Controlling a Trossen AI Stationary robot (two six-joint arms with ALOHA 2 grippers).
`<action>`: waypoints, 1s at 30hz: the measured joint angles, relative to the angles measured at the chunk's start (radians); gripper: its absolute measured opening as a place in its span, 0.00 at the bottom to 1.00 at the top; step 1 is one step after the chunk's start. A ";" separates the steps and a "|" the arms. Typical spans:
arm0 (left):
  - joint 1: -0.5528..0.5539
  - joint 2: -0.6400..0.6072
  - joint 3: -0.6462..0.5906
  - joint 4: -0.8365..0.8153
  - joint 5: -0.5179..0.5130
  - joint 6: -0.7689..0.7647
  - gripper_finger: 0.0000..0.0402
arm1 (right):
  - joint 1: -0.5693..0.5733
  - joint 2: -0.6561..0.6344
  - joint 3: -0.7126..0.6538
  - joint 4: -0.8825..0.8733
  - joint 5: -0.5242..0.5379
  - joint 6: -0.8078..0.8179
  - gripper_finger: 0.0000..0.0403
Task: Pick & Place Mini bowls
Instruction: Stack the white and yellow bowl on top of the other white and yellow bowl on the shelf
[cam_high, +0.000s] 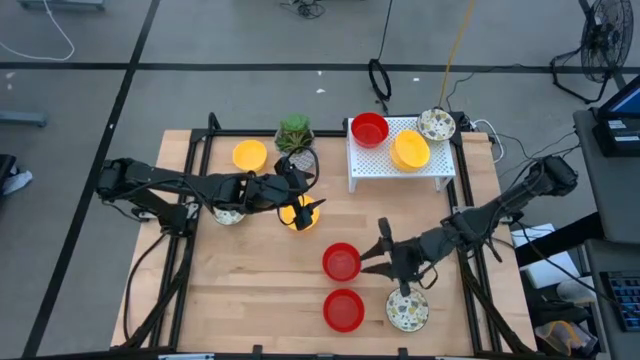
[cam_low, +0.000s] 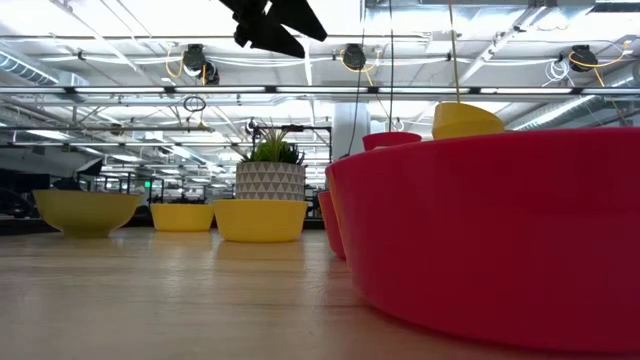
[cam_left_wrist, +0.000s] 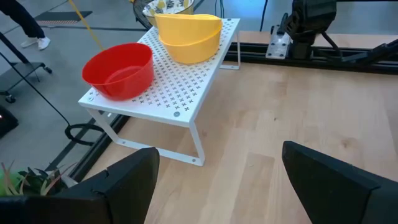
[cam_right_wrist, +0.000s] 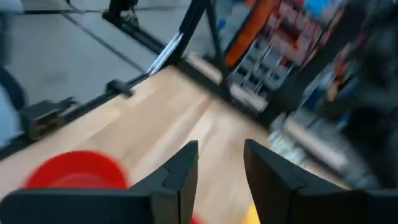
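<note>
My left gripper (cam_high: 306, 206) hangs open, well above a yellow bowl (cam_high: 297, 216) at mid-table; the low view shows it high over that bowl (cam_low: 260, 220). My right gripper (cam_high: 374, 252) is open just right of a red bowl (cam_high: 341, 262), which its wrist view shows ahead (cam_right_wrist: 74, 173). A second red bowl (cam_high: 344, 310) and a speckled bowl (cam_high: 407, 309) sit near the front edge. Another speckled bowl (cam_high: 228, 213) lies under the left arm, and a yellow bowl (cam_high: 250, 154) sits far left. The white rack (cam_high: 400, 165) carries a red bowl (cam_left_wrist: 119, 70), stacked yellow bowls (cam_left_wrist: 186, 36) and a speckled bowl (cam_high: 436, 124).
A potted plant (cam_high: 295, 135) stands close behind the left gripper, left of the rack. The rack stands on thin legs (cam_left_wrist: 198, 146) at the back, just right of centre. Bare wood (cam_high: 250, 290) lies front left. Black frame rails (cam_high: 190, 160) run along the table's sides.
</note>
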 joint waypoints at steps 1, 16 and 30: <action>0.000 0.000 0.000 0.000 0.000 0.000 0.85 | -0.007 -0.001 0.000 0.025 -0.023 -0.046 0.30; 0.000 0.000 0.000 0.000 0.002 -0.048 0.85 | -0.007 -0.002 0.087 -0.116 0.518 0.032 0.31; -0.002 0.000 0.000 -0.045 0.021 -0.106 0.85 | 0.013 0.164 0.341 -1.019 -0.037 1.137 0.30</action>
